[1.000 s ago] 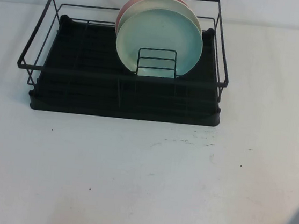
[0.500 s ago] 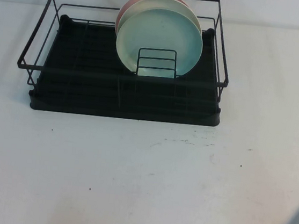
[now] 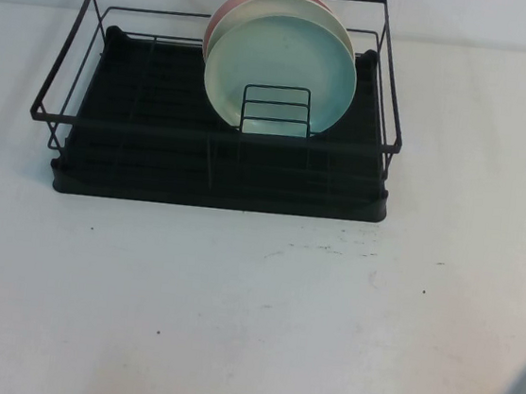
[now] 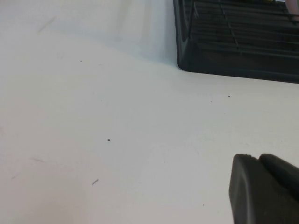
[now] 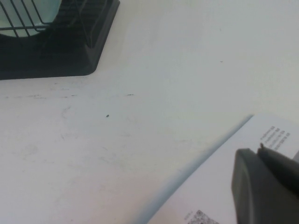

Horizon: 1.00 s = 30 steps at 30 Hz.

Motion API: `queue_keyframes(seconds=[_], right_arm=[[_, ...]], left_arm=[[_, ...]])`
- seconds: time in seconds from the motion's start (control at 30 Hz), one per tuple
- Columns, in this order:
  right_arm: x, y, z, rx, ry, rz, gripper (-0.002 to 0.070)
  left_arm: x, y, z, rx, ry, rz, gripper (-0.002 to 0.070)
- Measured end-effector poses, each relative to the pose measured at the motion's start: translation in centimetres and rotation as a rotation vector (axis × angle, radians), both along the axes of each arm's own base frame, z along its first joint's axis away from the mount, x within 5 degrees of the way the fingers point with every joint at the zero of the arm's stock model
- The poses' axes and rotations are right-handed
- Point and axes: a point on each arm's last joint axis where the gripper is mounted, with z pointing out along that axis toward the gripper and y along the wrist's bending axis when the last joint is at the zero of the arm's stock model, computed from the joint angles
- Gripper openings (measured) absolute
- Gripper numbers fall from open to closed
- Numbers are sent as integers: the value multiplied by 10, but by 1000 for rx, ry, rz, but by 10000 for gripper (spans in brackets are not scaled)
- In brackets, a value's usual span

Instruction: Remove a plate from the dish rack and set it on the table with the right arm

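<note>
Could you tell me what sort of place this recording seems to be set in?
Probably a lab tabletop staged as a kitchen draining area: a bare white table, a black dish rack holding upright plates with the mint plate foremost, and a printed sheet beneath the right gripper. The left gripper hovers over the table.

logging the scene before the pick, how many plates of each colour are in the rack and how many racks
mint-teal plate: 1, front of the stack
cream-white plate: 1, behind it
pink plate: 1, at the back
dish rack: 1
total: 4 things, 3 of them plates
The left gripper and right gripper each show only partly in their own wrist views, low over the table.
</note>
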Motion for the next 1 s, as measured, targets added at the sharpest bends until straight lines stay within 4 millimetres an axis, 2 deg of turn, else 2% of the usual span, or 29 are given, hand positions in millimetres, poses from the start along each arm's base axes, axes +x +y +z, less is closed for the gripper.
queue_keyframes(seconds=[0.3,0.47,0.67,1.0], right_arm=[[0,2,2,77,-11,1,-18],[1,4,9,258,-59,-10,-18],[3,5,20,600,-121,-49,-18],[3,4,24,762,-129,-69,-18]], left_arm=[[0,0,0,0,0,0,-4],[0,0,0,0,0,0,-4],[0,0,0,0,0,0,-4],[0,0,0,0,0,0,-4]])
